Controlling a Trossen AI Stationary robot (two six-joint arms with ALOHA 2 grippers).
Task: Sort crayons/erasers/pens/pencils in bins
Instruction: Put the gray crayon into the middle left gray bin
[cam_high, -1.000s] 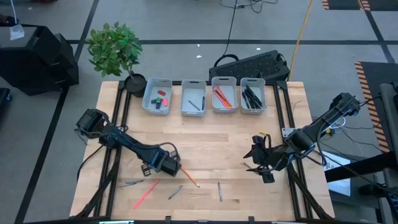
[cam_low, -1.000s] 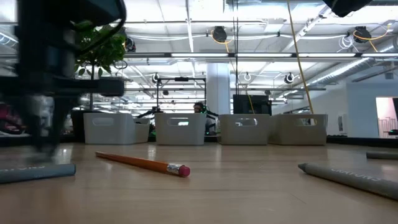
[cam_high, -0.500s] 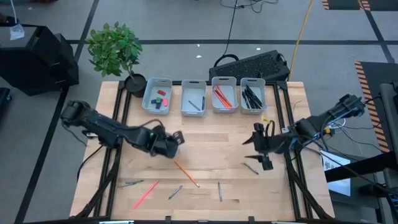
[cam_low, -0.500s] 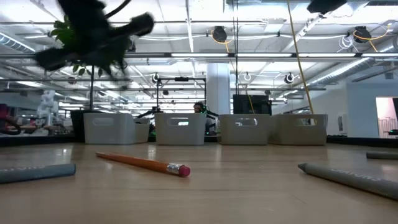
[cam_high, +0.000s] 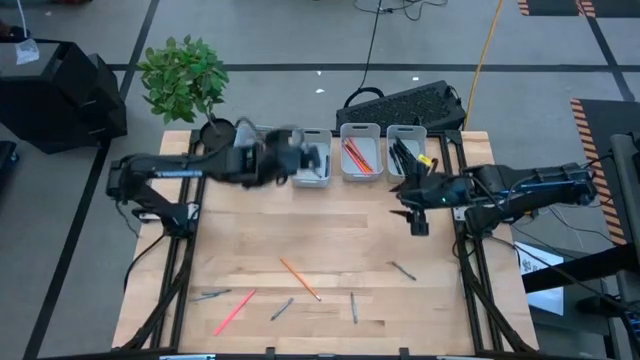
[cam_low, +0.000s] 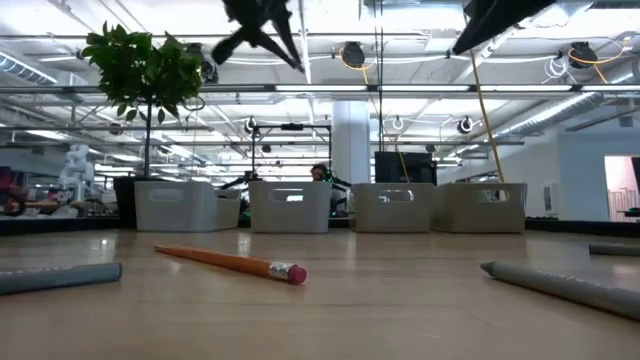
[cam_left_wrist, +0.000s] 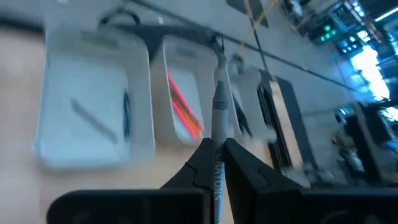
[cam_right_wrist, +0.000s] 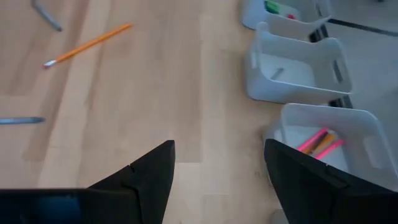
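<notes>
Bins: four pale tubs (cam_high: 340, 152) stand in a row along the desk's (cam_high: 330, 235) far edge, beside a black plant pot (cam_high: 217, 133) at the far left corner.
First bin: mostly hidden under the left arm in the high view; the right wrist view shows green and red erasers (cam_right_wrist: 277, 9) inside it.
Second bin (cam_left_wrist: 93, 112): holds a grey stick and a blue one, lying on its floor.
Third bin (cam_high: 359, 150): holds red, pink and orange sticks (cam_left_wrist: 183, 106).
Fourth bin (cam_high: 405, 152): holds dark sticks.
Left claw (cam_left_wrist: 214, 155): raised over the first two bins, fingers pinched tight on a grey crayon (cam_left_wrist: 219, 118) that points out over the row.
Right claw (cam_right_wrist: 217, 168): above the desk just in front of the fourth bin, fingers spread wide, gripping nothing.
Loose on the desk: an orange pencil (cam_high: 299, 279) with a pink eraser tip near the middle; a pink stick (cam_high: 234, 311) and several grey sticks toward the near edge.
</notes>
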